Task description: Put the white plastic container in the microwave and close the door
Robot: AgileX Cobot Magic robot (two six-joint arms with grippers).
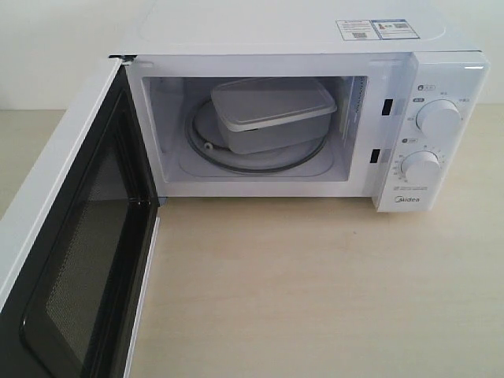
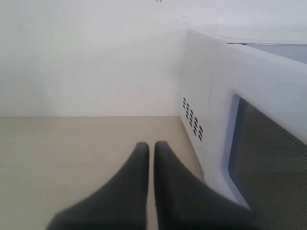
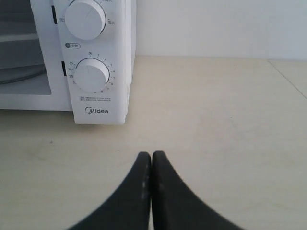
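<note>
Both my grippers are pressed closed on nothing: the left gripper (image 2: 150, 143) shows only a thin slit between its jaws, the right gripper (image 3: 151, 154) none. The container (image 1: 272, 110) sits lidded on the turntable (image 1: 240, 163) inside the microwave (image 1: 315, 31), well apart from either pair of jaws. The door (image 1: 55, 189) stands swung wide; its outer face is near, ahead of my left jaws, untouched. The lower dial (image 3: 91, 75) lies ahead of my right jaws, across bare table (image 3: 216, 120).

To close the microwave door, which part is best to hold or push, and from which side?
Likely the door's white outer face near its free edge, coming from the left: it stands wide open, hinged at the microwave's left side.
</note>
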